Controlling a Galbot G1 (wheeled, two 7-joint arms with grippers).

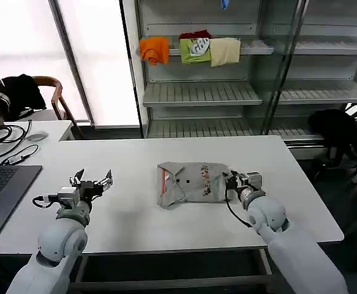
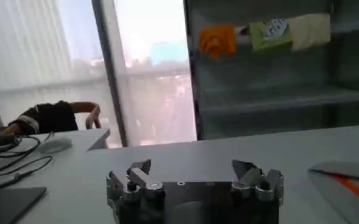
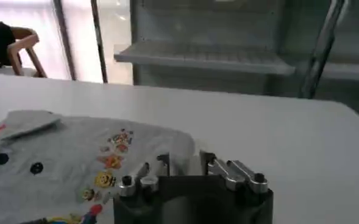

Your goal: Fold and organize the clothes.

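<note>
the right tool [image 1: 232, 180] sits low on the white worktop [image 1: 135, 214], fingers a little apart and gripping nothing, right at the edge of the folded grey t-shirt [image 1: 190, 182], whose colourful print faces up. the t-shirt lies near the middle of the worktop. well apart on the robot's left, the left tool [image 1: 92, 179] hovers spread wide and empty, near a laptop [image 1: 0, 190].
</note>
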